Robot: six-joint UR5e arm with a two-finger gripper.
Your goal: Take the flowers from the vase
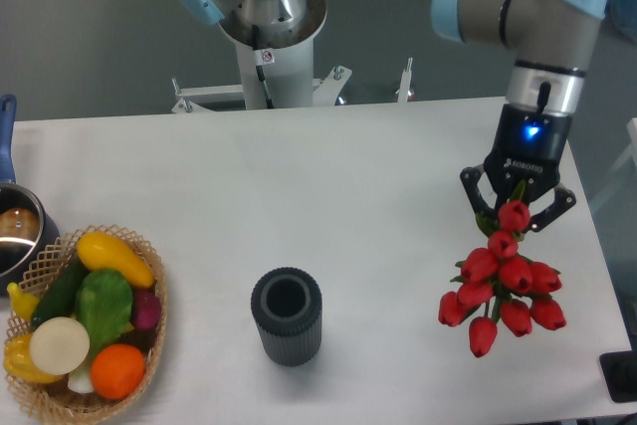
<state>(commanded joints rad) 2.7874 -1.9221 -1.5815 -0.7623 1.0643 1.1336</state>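
Flowers (506,286) in gripper (517,208), vase (287,317) apart

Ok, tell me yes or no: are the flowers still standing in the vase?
No, the flowers hang from the gripper over the table's right side, and the vase stands empty, well apart.

Arm links: grey tubes, light blue joint caps
Wrist: silver ring, blue light
Gripper (518,214): black, white lettering
Base: white column, small red-marked sticker

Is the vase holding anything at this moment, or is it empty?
Empty. The vase stands upright with an open, dark mouth and no stems in it; the tulips hang from the gripper off to the side.
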